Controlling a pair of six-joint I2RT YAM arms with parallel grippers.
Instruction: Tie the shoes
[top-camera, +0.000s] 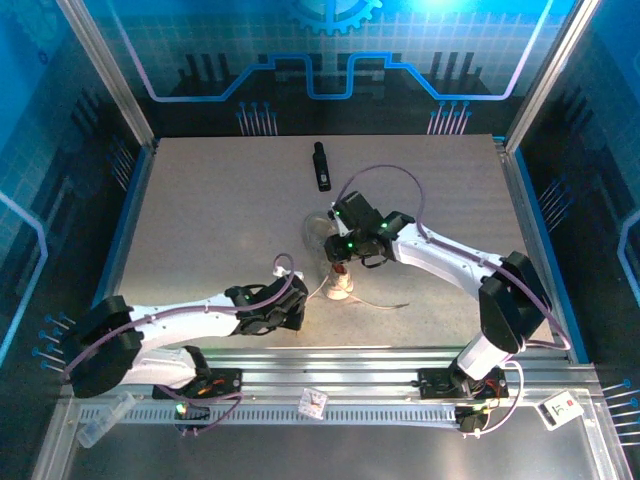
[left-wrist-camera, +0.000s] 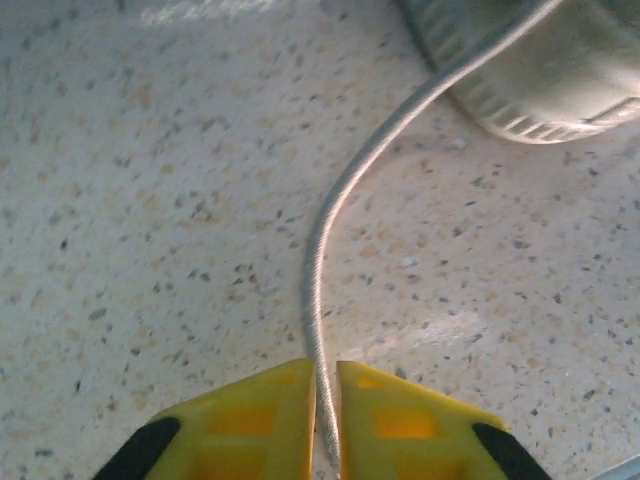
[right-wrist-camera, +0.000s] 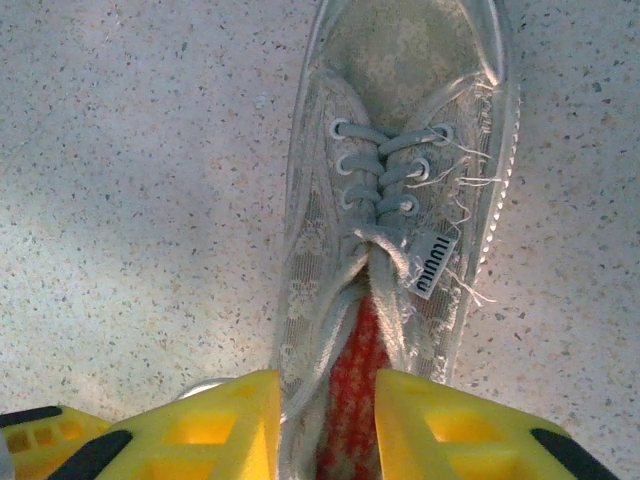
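1. Left gripper (left-wrist-camera: 322, 372): seen from above, it lies low on the worktop (top-camera: 200, 220) at about 8 o'clock from the shoe. Its yellow fingers (left-wrist-camera: 250, 415) are drawn almost together, with a lace (left-wrist-camera: 318, 250) lying loose in the thin slit between them.
2. Lace: in the left wrist view, it runs from the gripper at 6 o'clock and curves up across the speckled worktop to the shoe's ribbed sole edge at 1 o'clock.
3. Black bar (top-camera: 321, 166): it lies flat at 12 o'clock from the shoe, well apart from it.
4. Shoe (right-wrist-camera: 400, 150): a pale sneaker standing on its sole just toward 6 o'clock of the worktop's centre. In the right wrist view, the toe points to 12 o'clock, the eyelets are laced across, and a small label tab (right-wrist-camera: 432, 262) hangs at 4 o'clock from them. The red lining (right-wrist-camera: 360, 360) shows at 6 o'clock.
5. Right gripper (right-wrist-camera: 328, 382): its arm reaches in from 4 o'clock. The jaws stand narrowly apart on either side of the red-lined opening, and a lace strand passes into the gap. They are not pinching anything.
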